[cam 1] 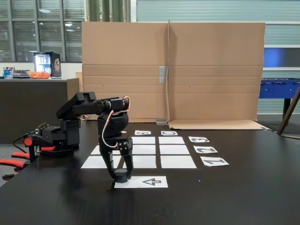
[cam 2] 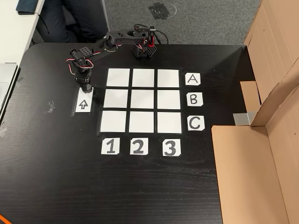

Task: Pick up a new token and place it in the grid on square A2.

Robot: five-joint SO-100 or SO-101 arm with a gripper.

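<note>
End effector (cam 1: 121, 174) lowered onto the arrow sheet (cam 1: 149, 182), fingers closed around the black token (cam 1: 121, 177) at the sheet's end, beside the grid (cam 2: 142, 100) on the bench (cam 1: 234, 197).

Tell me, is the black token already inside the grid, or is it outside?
Outside. In the fixed view the token sits on the arrow sheet, between the gripper's fingers; the grid's squares are bare.

Even, soft indoor light in both views; the black table (cam 1: 243, 197) shows a dull sheen; white grid (cam 2: 142, 100) sheets look bright, slightly washed; shadows faint; focus mostly sharp.
</note>
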